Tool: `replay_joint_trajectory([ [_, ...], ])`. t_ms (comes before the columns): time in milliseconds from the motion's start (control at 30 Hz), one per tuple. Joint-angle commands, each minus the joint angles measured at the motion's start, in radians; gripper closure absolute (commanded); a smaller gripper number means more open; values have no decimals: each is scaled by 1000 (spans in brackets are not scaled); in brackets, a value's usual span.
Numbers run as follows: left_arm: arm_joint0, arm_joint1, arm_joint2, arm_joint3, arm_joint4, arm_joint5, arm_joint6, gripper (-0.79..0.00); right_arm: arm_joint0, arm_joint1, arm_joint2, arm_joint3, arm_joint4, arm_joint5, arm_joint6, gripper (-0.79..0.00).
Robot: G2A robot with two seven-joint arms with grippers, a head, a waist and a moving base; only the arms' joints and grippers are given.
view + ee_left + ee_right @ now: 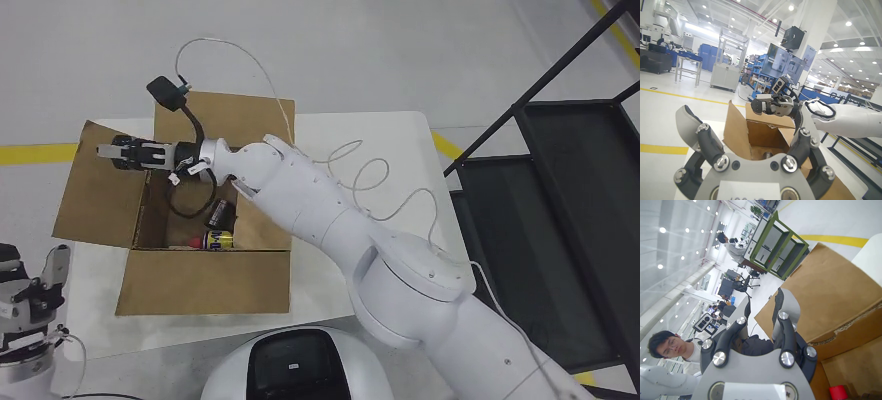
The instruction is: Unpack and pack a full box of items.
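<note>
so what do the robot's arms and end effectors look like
The right arm is a glossy white shell, with a thin white cable looping along it and a black cable at the wrist. The right end effector and left end effector both have grey plates, black linkages, silver screws and grey fingers with black ribbed pads.

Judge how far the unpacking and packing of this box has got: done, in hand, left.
Done: the cardboard box stands on the table with three of its flaps open. In hand: nothing; the right tool hangs open and empty over a box flap, the left tool open away from the box. Left: a yellow can and a dark item lie inside, so unpacking looks barely begun, repacking not yet.
</note>
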Motion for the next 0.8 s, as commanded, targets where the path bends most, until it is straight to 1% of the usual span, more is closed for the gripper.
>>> replay_joint_trajectory([
  [0, -14, 1, 31, -21, -1, 3, -47, -785, -9, 18, 23, 23, 9, -64, -7, -265],
  [133, -45, 5, 89, -50, -34, 8, -162, -785, -25, 66, 66, 80, 11, -172, -32, -296],
  [233, -73, 10, 122, -49, -134, 15, -278, -785, -34, 102, 90, 129, 0, -252, -73, -329],
  [333, -115, 18, 123, -49, -231, 50, -408, -785, -42, 146, 116, 140, -10, -259, -105, -376],
  [400, -138, 22, 123, -50, -261, 68, -465, -785, -48, 171, 124, 142, -29, -259, -123, -446],
  [433, -149, 24, 127, -46, -273, 87, -502, -785, -51, 187, 129, 139, -43, -259, -135, -508],
  [467, -162, 25, 133, -47, -289, 118, -529, -785, -55, 203, 135, 135, -57, -259, -149, -508],
  [500, -177, 27, 142, -49, -297, 139, -557, -785, -60, 220, 139, 131, -73, -259, -164, -634],
  [533, -192, 28, 152, -47, -297, 159, -586, -785, -62, 237, 142, 127, -96, -259, -182, -711],
  [600, -220, 30, 184, -47, -321, 191, -630, -785, -65, 271, 142, 119, -159, -259, -224, -782],
  [633, -233, 31, 196, -45, -334, 207, -649, -785, -66, 287, 140, 110, -194, -259, -243, -785],
  [767, -233, 31, 196, -45, -334, 207, -649, -785, -66, 287, 140, 110, -194, -259, -243, -785],
])
